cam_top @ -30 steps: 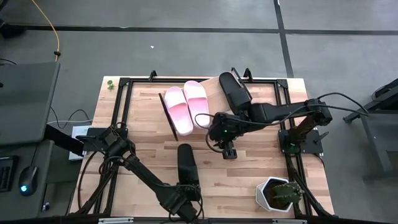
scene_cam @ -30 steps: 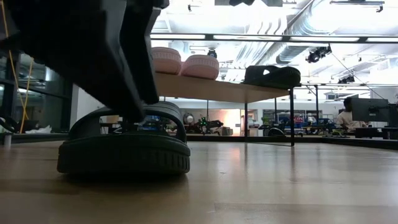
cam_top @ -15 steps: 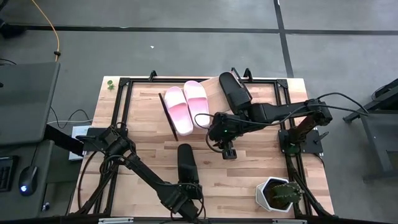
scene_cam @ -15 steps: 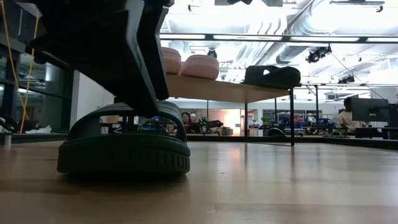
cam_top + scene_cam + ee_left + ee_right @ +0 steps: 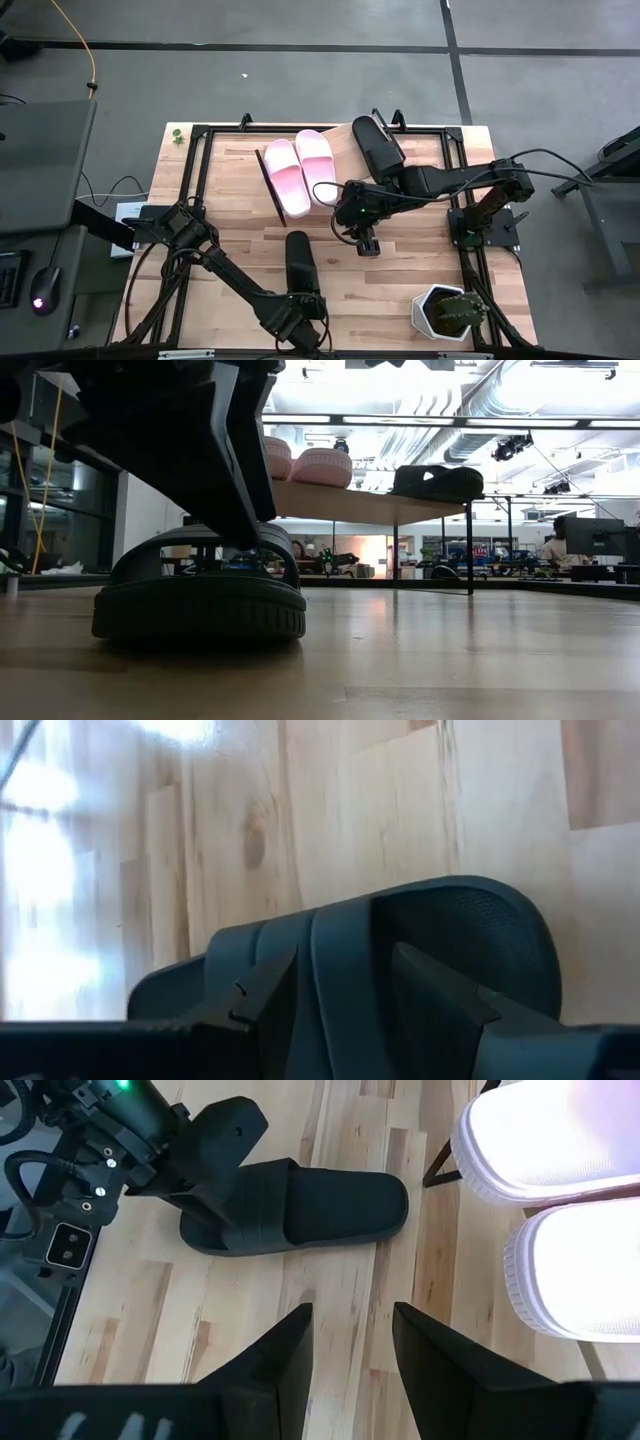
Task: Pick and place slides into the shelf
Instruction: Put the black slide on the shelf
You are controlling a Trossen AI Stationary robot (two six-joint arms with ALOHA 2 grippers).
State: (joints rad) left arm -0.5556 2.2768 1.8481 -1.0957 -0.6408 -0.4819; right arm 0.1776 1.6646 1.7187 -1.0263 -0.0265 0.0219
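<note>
One black slide (image 5: 300,262) lies flat on its sole on the wooden table, also seen in the low view (image 5: 200,605) and the right wrist view (image 5: 310,1205). My left gripper (image 5: 297,300) is open at its near end, low over the broad strap (image 5: 345,955), with a finger on either side of the strap's middle. My right gripper (image 5: 367,245) hangs open above bare table (image 5: 355,1345), right of the shelf's near edge. The slanted shelf (image 5: 360,502) carries two pale pink slides (image 5: 298,170) and the second black slide (image 5: 375,145), all resting on their soles. My left gripper (image 5: 345,990) comes at the black slide's strap (image 5: 262,538) slanting down from the table's near side, its open fingers (image 5: 265,990) lying along the slide. I cannot tell whether the fingers touch the strap. The slide rests flat on the table.
A potted plant in a white pot (image 5: 445,310) stands at the table's near right corner. Black frame rails (image 5: 200,190) run along the table's sides. Bare wood lies between the black slide and the shelf. A person (image 5: 550,550) sits far off in the room.
My left gripper has shifted a little over the black slide's strap and tipped slightly; in the low view its finger now reaches farther along the strap. The slide has stayed where it was. The right arm has kept still.
</note>
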